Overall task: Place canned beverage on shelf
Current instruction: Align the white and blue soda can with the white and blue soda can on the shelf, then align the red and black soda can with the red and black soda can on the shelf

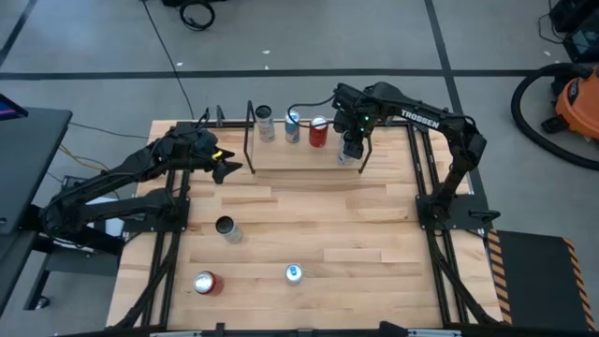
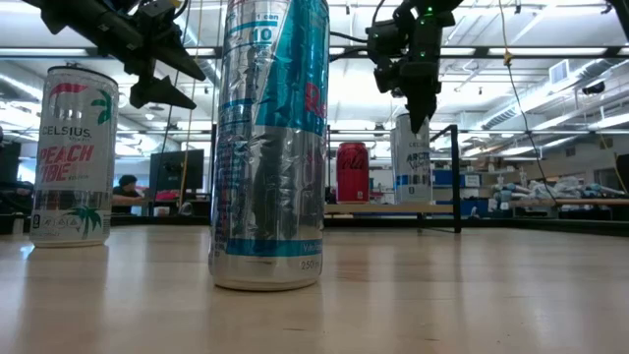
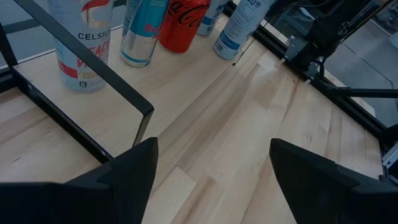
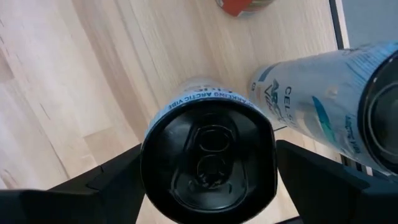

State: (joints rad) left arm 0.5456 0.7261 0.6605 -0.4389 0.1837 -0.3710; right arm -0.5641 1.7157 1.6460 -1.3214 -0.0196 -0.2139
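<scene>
The shelf, a light board between black rod frames, stands at the table's far middle. A row of cans stands on it: a white one, a blue one and a red one. At its right end a white-and-blue can with a black top stands upright on the board. My right gripper points straight down over this can, a finger on either side of its top. My left gripper hangs open and empty in the air by the shelf's left end frame. My right gripper comes at the black-topped can from above, its fingers standing on either side of the top rim. The can's top hides the fingertips, so I cannot tell whether they touch its wall. The can stands upright on the shelf board.
A second white-and-blue can stands close beside the black-topped one. Three loose cans stand on the near half of the table: a dark-topped one, a red one and a blue one. Black frame rails run along both table sides.
</scene>
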